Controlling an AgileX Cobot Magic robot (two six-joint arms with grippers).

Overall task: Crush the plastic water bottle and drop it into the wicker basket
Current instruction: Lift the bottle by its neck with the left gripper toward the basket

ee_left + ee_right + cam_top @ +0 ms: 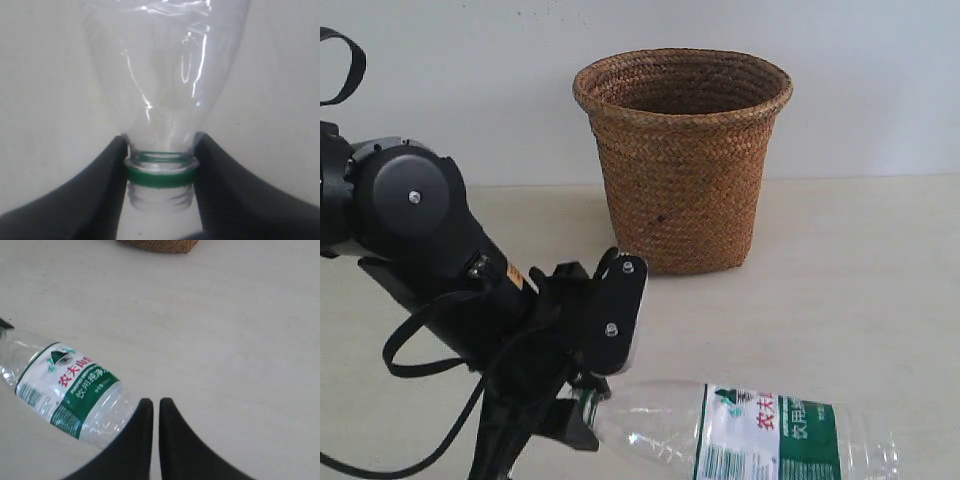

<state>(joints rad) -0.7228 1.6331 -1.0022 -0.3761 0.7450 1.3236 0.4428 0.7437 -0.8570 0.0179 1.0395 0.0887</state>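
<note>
- The left gripper [161, 147] pinches the plastic water bottle [760, 435] at its neck, and the bottle lies sideways, lower right of the exterior view.
- The right gripper [155, 404] is empty, jaws almost touching.
- The wicker basket [682, 160] stands upright, upper centre.

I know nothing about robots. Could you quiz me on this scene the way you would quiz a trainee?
1. True or false: the plastic water bottle is already inside the wicker basket.
2. Which part of the bottle does the left gripper clamp? A) the label B) the neck C) the base
3. Fill in: the ring around the bottle's neck is coloured ___.

Key: 1 false; 2 B; 3 green.
</note>
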